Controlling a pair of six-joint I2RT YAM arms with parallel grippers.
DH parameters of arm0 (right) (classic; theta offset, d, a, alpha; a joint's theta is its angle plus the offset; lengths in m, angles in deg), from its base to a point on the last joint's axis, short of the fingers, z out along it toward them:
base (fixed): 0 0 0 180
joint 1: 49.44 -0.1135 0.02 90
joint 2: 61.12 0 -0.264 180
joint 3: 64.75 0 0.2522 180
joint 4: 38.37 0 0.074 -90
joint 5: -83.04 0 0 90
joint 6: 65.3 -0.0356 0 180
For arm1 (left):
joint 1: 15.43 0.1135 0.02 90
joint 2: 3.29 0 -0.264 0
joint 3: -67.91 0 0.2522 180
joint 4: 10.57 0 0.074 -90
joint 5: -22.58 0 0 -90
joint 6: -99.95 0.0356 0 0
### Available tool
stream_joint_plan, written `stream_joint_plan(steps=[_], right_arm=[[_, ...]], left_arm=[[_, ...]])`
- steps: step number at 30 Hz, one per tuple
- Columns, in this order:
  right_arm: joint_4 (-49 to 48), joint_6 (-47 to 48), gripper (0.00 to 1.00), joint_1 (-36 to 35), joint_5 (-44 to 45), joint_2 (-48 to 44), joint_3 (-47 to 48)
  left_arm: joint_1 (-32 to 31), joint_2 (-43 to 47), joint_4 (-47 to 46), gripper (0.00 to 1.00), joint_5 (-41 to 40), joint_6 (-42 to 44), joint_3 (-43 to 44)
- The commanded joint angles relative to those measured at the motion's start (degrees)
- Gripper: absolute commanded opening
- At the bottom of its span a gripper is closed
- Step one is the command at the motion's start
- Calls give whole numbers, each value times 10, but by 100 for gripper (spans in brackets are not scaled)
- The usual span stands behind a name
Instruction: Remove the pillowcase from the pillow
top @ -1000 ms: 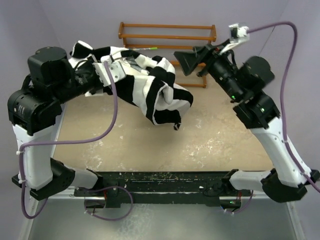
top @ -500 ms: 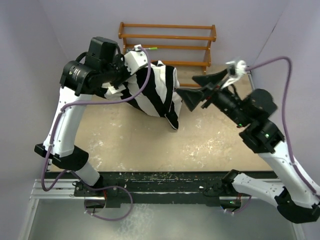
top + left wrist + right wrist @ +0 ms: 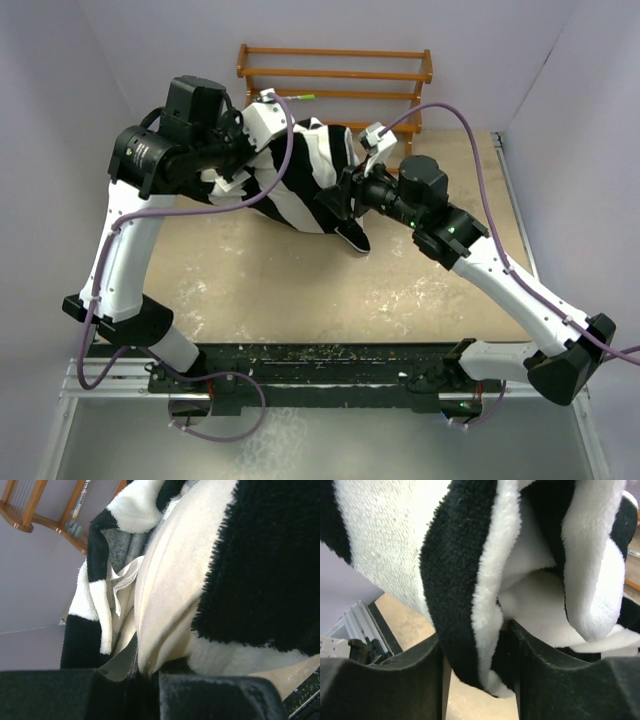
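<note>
From above, the pillowcase (image 3: 300, 185) hangs bunched off the table (image 3: 300, 290), just in front of the wooden rack (image 3: 335, 75). The left gripper (image 3: 238, 168) is at the bundle's end left of the rack's middle, and the right gripper (image 3: 336, 200) is at the end below the rack's right half. At the left wrist, the jaws are clamped tight on the cream pillow (image 3: 170, 590), with striped plush on either side. At the right wrist, the jaws are partly closed and still closing on a black-and-white fold that fills the gap between them.
</note>
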Motion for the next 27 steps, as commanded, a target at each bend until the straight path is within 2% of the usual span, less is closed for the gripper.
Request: stream_joint_plan(steps=[1, 2, 3, 4, 8, 11, 13, 18, 22, 24, 26, 27], right_arm=[[-77, 14, 34, -1, 13, -22, -5], [-80, 14, 15, 0, 25, -27, -13], [-83, 13, 1, 0, 39, -31, -20], [-86, 10, 0, 1, 54, -37, -32], [-108, -5, 0, 8, 89, -63, -107], [-141, -26, 0, 19, 119, -78, -199], [-179, -46, 0, 28, 112, -88, -268], [-268, -100, 0, 32, 101, -104, -376], [-327, -115, 0, 31, 89, -107, -436], [-345, -119, 0, 29, 52, -105, -455], [-290, -86, 7, 20, 29, -120, -442], [-248, -61, 16, 19, 18, -136, -421]], left_arm=[[1, 55, -91, 0, 41, -12, 37], [1, 59, -89, 0, 50, -13, 37], [1, 63, -89, 0, 59, -15, 37], [1, 66, -88, 0, 66, -17, 38], [1, 64, -85, 0, 84, -32, 61], [1, 59, -76, 0, 102, -46, 81], [1, 58, -71, 0, 114, -60, 87], [1, 59, -75, 0, 106, -74, 88], [1, 67, -113, 0, 75, -95, 84], [1, 71, -131, 0, 70, -104, 78], [1, 73, -141, 0, 76, -105, 73], [1, 73, -141, 0, 84, -102, 71]])
